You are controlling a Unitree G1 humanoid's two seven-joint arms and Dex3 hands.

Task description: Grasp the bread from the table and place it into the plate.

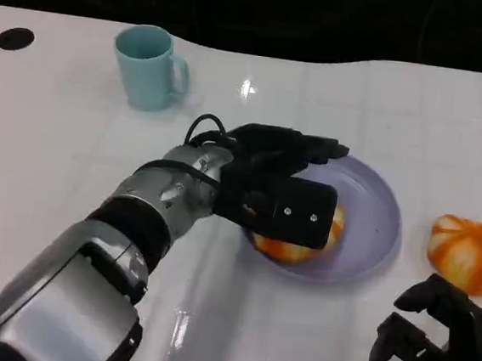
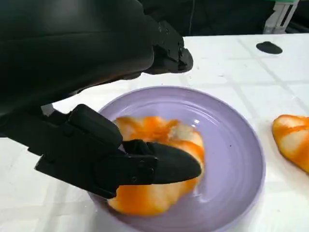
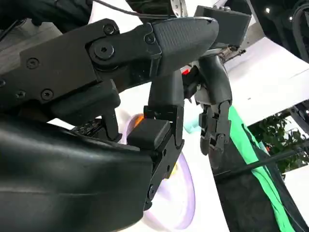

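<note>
- Bread (image 2: 159,169) down in the purple plate (image 2: 236,159), orange and white, lying toward the plate's near-left side under the left hand.
- Left hand (image 1: 283,189) right over the bread, one black finger (image 2: 166,164) lying across its top, the others reaching out past the plate's far rim; thumb side held above the bread, whose near edge shows in the head view.
- The bread is not gripped — the left hand is opening, letting it rest on the plate.
- Plate flat on the white table (image 1: 56,146), its right half bare.
- Second piece of bread (image 1: 469,252) just right of the plate, on the table, apart from the rim.
- Right hand (image 1: 439,340) low at the near right corner, fingers curled inward, nothing in them; sitting near that second piece without touching it.
- Light blue mug (image 1: 149,67) upright at the far left, handle pointing right, well apart from the plate.
</note>
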